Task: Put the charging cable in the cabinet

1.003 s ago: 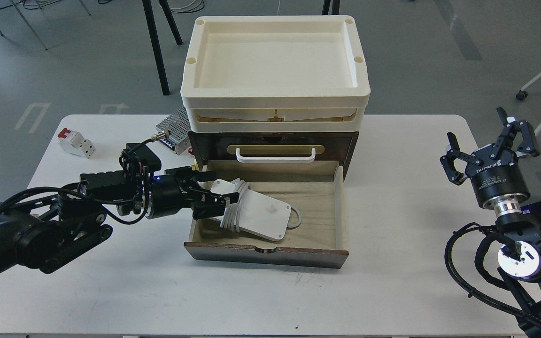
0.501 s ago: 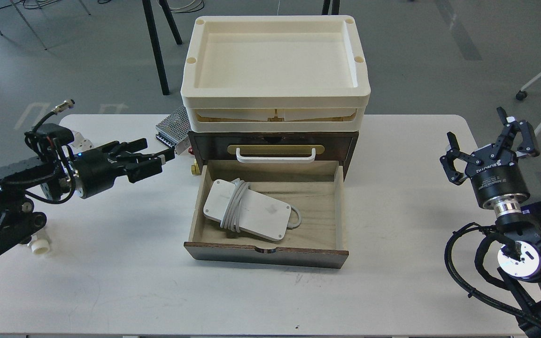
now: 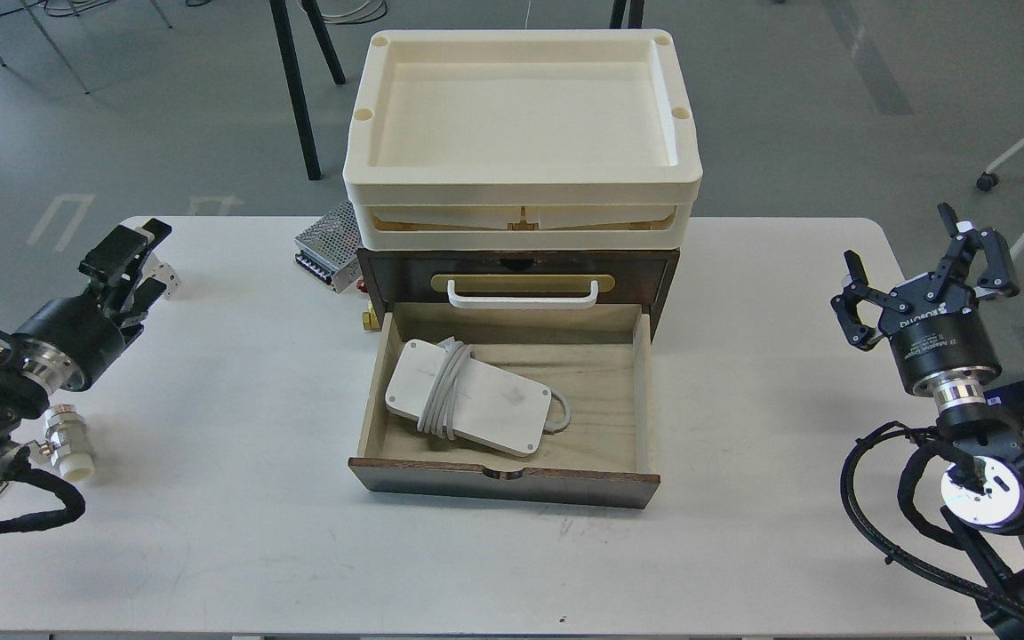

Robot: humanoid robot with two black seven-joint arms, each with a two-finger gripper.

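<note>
The charging cable (image 3: 468, 400), a flat white brick with its cord wound around the middle, lies flat in the left half of the cabinet's open pale-wood drawer (image 3: 605, 391). The cabinet (image 3: 388, 271) is a dark brown box with a white handle on a brass plate and cream trays (image 3: 521, 133) stacked on top. My left gripper (image 3: 137, 267) is open and empty over the table's far left, well clear of the drawer. My right gripper (image 3: 916, 258) is open and empty at the far right, pointing roughly level.
A perforated metal power supply box (image 3: 325, 244) lies behind the cabinet's left side. A white block peeks out behind my left gripper's fingers (image 3: 125, 247). A small metal-and-white fitting (image 3: 68, 449) sits by my left arm. The drawer front (image 3: 503, 484) juts toward the table's middle.
My left gripper let go of the charging cable in the drawer and drew back left across the table to the far left edge. The cable stayed in the drawer. The right arm has not moved.
</note>
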